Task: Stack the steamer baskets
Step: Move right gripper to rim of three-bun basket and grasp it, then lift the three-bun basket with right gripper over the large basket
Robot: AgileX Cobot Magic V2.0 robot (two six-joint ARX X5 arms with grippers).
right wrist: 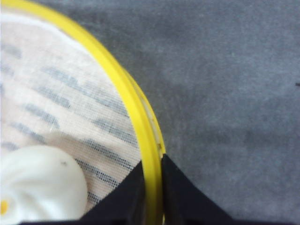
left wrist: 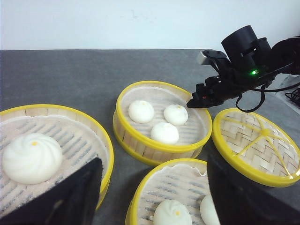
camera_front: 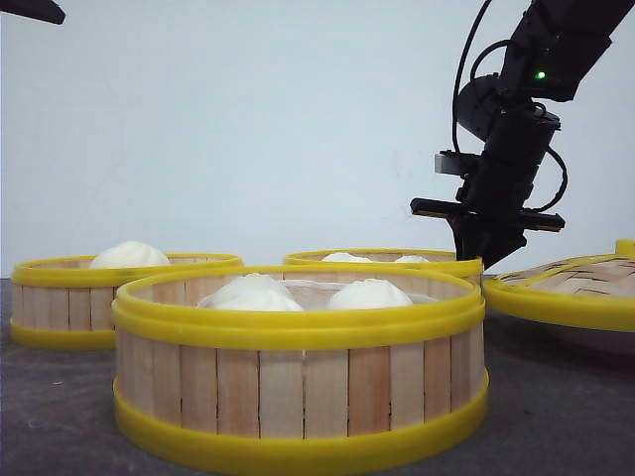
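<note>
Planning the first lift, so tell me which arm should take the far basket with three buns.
Right. The right hand already straddles the far basket's yellow rim, one finger inside, one outside. The left hand hangs open above the two nearer baskets, apart from that rim.

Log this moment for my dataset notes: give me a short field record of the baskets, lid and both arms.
baskets: three, unstacked, on the grey table
back basket: three buns
left basket: one bun showing
near basket: two buns showing
lid: lies flat to the right of the back basket
right gripper: jaws astride the back basket's rim, one inside, one outside
left gripper: open, raised above the baskets, holding nothing
</note>
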